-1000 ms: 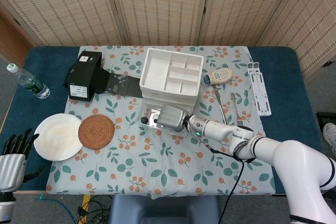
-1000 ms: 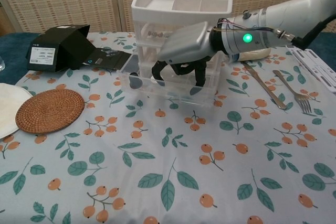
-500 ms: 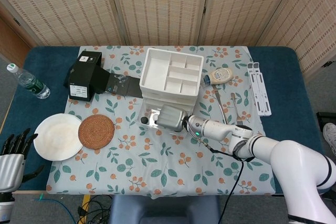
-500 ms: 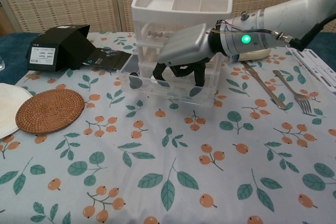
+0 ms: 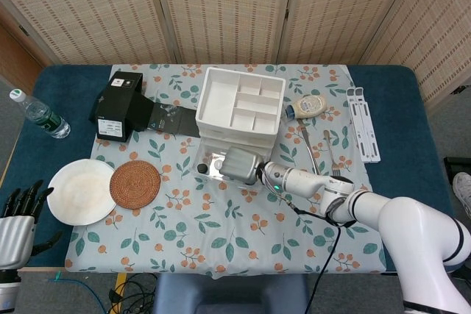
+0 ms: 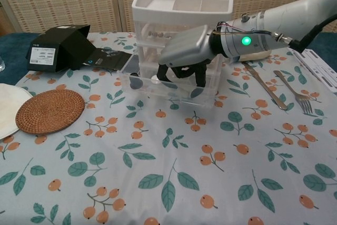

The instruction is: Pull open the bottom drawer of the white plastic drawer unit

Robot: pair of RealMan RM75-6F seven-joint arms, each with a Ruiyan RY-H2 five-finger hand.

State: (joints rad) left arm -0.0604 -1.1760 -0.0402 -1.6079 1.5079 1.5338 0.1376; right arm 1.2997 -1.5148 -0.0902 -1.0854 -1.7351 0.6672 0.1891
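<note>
The white plastic drawer unit (image 5: 241,104) (image 6: 181,3) stands at the table's back middle, with a divided tray on top. Its clear bottom drawer (image 5: 209,159) (image 6: 168,93) sticks out toward me. My right hand (image 5: 239,165) (image 6: 184,54) hovers over that drawer, its dark fingers (image 6: 199,77) curled down inside it, hooked just behind the front wall. A small dark item lies in the drawer's left end. My left hand (image 5: 16,226) hangs off the table's near left corner with fingers apart, holding nothing.
A black box (image 5: 118,106) lies left of the unit. A woven coaster (image 5: 135,184) and a white plate (image 5: 77,193) sit front left, a water bottle (image 5: 40,115) far left. A sauce bottle (image 5: 307,106), fork (image 5: 330,154) and white rack (image 5: 363,123) lie right.
My right hand has stayed about where it was, its fingers still inside the drawer. The drawer and my left hand have not visibly moved.
</note>
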